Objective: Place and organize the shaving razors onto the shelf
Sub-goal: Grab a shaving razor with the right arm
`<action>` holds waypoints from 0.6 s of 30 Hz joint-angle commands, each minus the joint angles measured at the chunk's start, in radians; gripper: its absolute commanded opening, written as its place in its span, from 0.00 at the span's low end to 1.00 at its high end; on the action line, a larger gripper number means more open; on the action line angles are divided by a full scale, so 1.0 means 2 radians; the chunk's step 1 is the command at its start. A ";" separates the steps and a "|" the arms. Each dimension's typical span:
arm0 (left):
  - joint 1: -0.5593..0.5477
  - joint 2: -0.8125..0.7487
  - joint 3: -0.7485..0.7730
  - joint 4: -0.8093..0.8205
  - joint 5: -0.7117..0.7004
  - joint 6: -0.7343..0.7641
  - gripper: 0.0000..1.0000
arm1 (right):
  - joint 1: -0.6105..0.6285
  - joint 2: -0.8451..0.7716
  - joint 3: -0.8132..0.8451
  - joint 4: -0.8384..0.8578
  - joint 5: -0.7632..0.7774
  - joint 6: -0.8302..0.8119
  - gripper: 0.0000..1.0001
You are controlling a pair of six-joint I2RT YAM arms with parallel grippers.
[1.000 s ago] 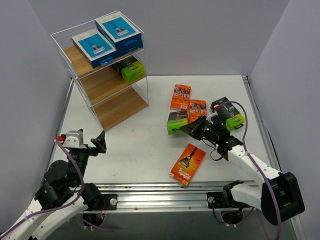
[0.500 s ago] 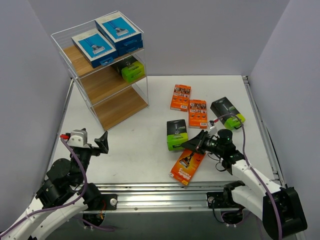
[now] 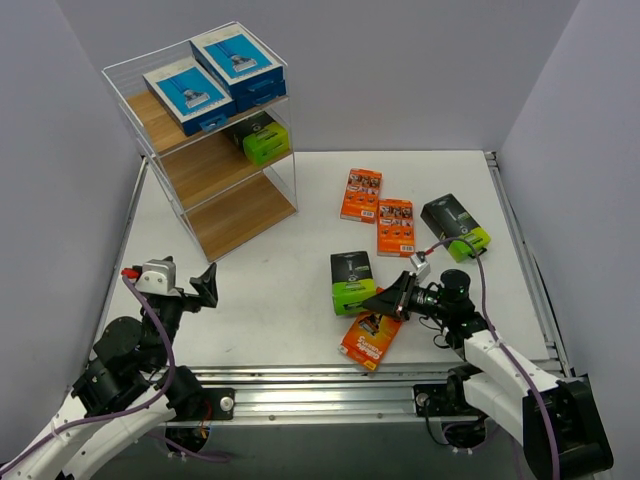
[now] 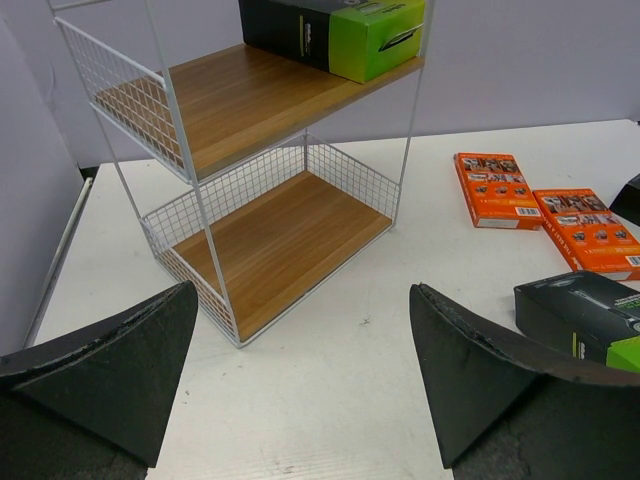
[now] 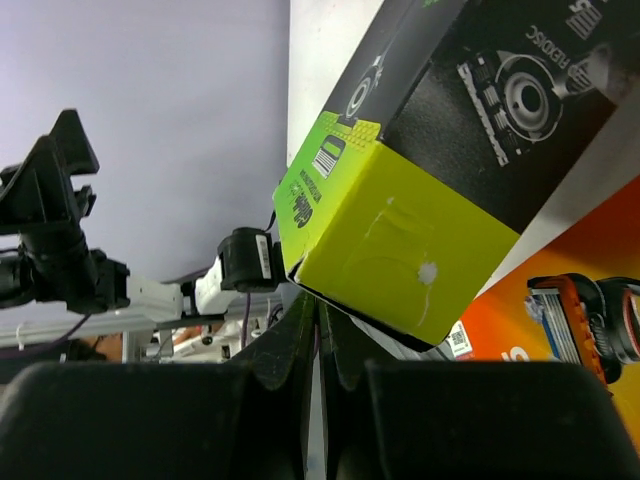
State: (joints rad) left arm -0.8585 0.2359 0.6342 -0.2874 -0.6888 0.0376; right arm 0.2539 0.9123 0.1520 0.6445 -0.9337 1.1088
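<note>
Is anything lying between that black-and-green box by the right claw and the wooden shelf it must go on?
Nothing visible does. The table between the black-and-green pack and the shelf is bare; the orange packs lie on its other side, off that path. The right gripper, shut, is at the pack's green end.

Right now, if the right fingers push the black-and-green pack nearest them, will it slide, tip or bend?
Likely slides, not tips: the black-and-green pack lies flat on its broad face. Sharp edges suggest stiff card, unlikely to bend.
</note>
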 commanded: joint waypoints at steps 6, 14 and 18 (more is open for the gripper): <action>0.000 0.006 -0.001 0.019 0.011 0.006 0.96 | 0.013 0.007 0.007 0.055 -0.059 -0.012 0.00; 0.000 0.009 -0.001 0.018 0.015 0.007 0.96 | 0.054 0.020 0.007 0.057 -0.053 -0.021 0.00; 0.000 0.010 -0.002 0.019 0.016 0.007 0.96 | 0.096 0.061 0.020 0.057 -0.026 -0.037 0.00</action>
State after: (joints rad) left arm -0.8585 0.2459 0.6334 -0.2874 -0.6716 0.0383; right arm 0.3920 0.9859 0.1520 0.6899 -0.9741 1.0676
